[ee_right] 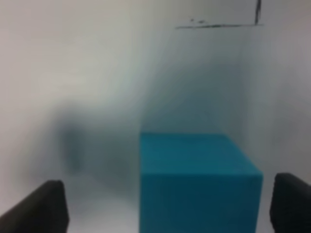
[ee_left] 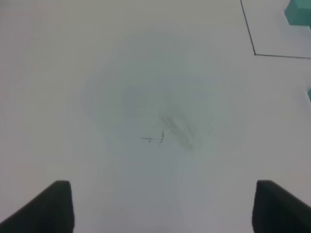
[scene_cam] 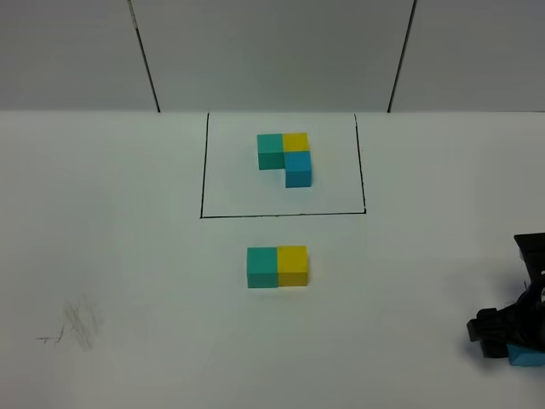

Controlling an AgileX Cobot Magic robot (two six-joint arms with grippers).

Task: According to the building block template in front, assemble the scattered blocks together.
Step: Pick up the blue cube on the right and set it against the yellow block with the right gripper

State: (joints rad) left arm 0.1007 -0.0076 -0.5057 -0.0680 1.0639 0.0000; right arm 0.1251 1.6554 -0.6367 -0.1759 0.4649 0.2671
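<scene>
Between the spread fingers of the right gripper (ee_right: 170, 184) sits the blue cube (ee_right: 199, 184), off-centre, close to one finger and seemingly not yet pinched; the teal cube (scene_cam: 262, 267) and yellow cube (scene_cam: 292, 266) lie joined mid-table, well apart from it, just before the framed template (scene_cam: 286, 156); the left gripper (ee_left: 160, 204), also spread, hangs over the scuffed table (ee_left: 97, 97); the right arm is plainly nearer.

L side: bare worktop (scene_cam: 111, 256), faint smudge (scene_cam: 77, 324) only; free passage.
Centre: green cube (scene_cam: 261, 267) + yellow cube (scene_cam: 292, 265) touching, block mid lane.
Behind: template (scene_cam: 285, 158); bare strip btw.
R edge: blue cube (ee_right: 194, 179) inside right gripper (ee_right: 165, 208), gaps both sides.
</scene>
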